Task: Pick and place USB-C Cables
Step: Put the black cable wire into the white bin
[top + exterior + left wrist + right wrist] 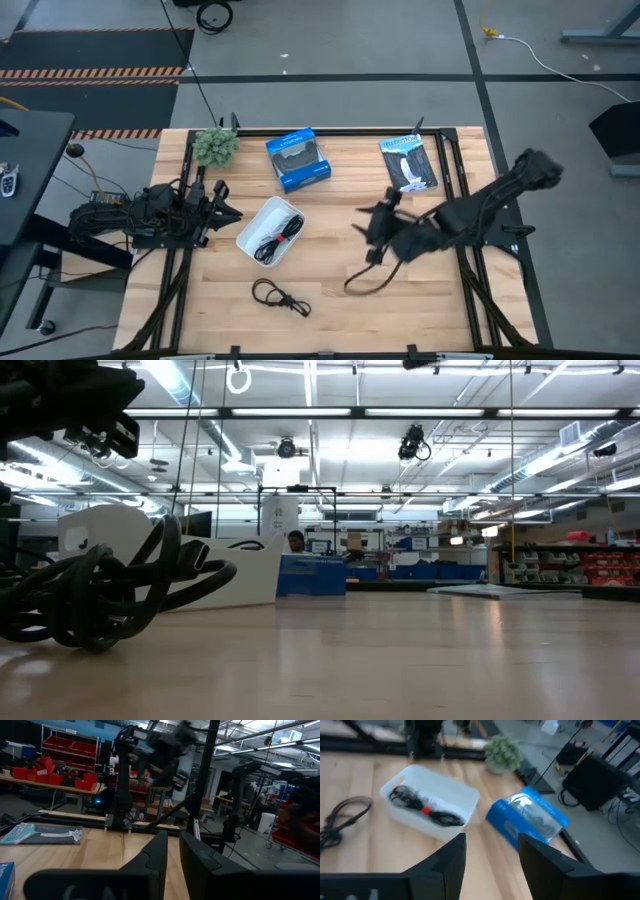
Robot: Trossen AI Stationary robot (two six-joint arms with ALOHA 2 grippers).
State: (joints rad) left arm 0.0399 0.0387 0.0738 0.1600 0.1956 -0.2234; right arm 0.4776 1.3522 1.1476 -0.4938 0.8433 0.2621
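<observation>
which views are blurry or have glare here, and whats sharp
Low view: the black cable up close is soft, ceiling lights flare white and reflect off the table. Left wrist view: the right arm is smeared. Right wrist view: the white bin and blue box are slightly soft. High view is sharpest, evenly lit.

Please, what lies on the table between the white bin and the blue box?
Nothing. In the high view, bare wood separates the white bin from the blue box. The right wrist view shows the same gap of bare table between them.
</observation>
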